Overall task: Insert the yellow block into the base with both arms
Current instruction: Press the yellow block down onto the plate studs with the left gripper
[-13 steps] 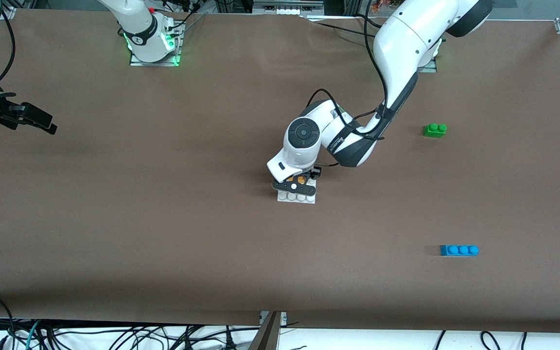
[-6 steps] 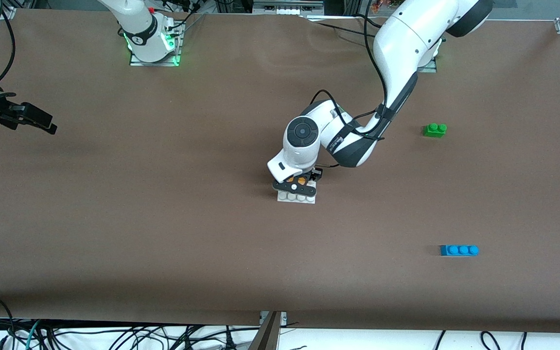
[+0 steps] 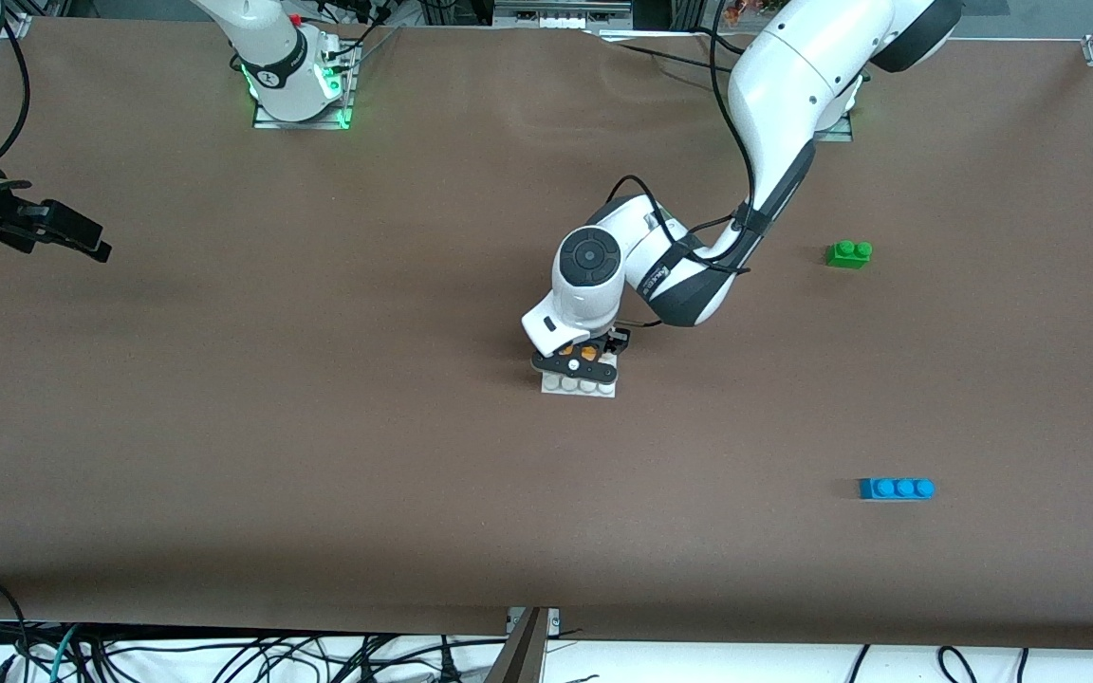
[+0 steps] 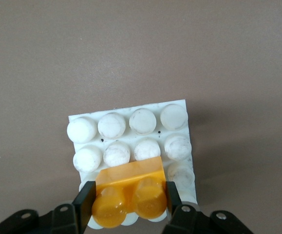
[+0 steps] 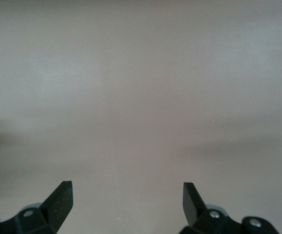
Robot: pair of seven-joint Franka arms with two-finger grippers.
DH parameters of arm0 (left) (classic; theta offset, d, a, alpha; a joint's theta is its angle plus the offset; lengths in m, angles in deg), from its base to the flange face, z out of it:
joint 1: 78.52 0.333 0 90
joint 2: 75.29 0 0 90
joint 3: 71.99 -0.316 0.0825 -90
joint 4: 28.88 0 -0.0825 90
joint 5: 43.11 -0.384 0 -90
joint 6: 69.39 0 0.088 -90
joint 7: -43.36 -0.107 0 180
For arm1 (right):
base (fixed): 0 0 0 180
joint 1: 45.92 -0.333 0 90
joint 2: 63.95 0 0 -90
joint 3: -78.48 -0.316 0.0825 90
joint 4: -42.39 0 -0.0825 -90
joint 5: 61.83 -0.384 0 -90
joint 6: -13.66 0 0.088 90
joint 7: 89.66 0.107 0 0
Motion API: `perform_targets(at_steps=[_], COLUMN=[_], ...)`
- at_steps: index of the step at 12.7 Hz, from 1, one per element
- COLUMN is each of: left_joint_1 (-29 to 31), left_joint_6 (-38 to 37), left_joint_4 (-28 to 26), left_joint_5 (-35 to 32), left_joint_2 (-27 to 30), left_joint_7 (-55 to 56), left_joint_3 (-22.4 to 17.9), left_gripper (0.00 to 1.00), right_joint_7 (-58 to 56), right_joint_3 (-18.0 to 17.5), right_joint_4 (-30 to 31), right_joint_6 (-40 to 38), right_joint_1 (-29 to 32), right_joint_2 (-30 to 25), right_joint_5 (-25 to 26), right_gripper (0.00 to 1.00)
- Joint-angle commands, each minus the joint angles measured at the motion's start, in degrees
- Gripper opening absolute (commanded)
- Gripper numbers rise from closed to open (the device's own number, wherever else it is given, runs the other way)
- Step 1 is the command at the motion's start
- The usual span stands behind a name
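Note:
The yellow block (image 4: 129, 195) is an orange-yellow two-stud brick held between the fingers of my left gripper (image 4: 127, 202), which is shut on it. It sits over the studs of the white base (image 4: 131, 136) at the edge of the plate; whether it is pressed down I cannot tell. In the front view the left gripper (image 3: 580, 361) is over the base (image 3: 581, 384) at the middle of the table, with the yellow block (image 3: 587, 353) partly showing. My right gripper (image 3: 61, 233) waits open and empty at the right arm's end of the table; it also shows in the right wrist view (image 5: 127, 195).
A green two-stud brick (image 3: 848, 253) lies toward the left arm's end of the table. A blue three-stud brick (image 3: 896, 489) lies nearer the front camera at that same end. Cables hang below the table's front edge.
The left gripper has shifted very slightly over the base with the yellow block. The right arm has not moved.

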Motion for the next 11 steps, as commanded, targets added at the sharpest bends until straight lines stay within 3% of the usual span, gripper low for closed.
perform_targets(at_steps=[1, 11], left_joint_1=[-0.7, -0.4], left_joint_6=[0.1, 0.6], left_joint_4=[0.9, 1.0], left_joint_5=[-2.4, -3.6], left_joint_2=[-2.2, -3.0], left_joint_7=[0.6, -2.0], left_joint_3=[-0.7, -0.5], left_gripper=[0.46, 0.46], right_joint_7=[-0.6, -0.6], right_joint_3=[-0.3, -0.3], right_joint_4=[0.5, 0.5], right_joint_6=[0.5, 0.5], right_joint_1=[0.3, 0.3], right_joint_2=[-0.5, -0.5], right_joint_5=[0.7, 0.7], right_gripper=[1.00, 1.00])
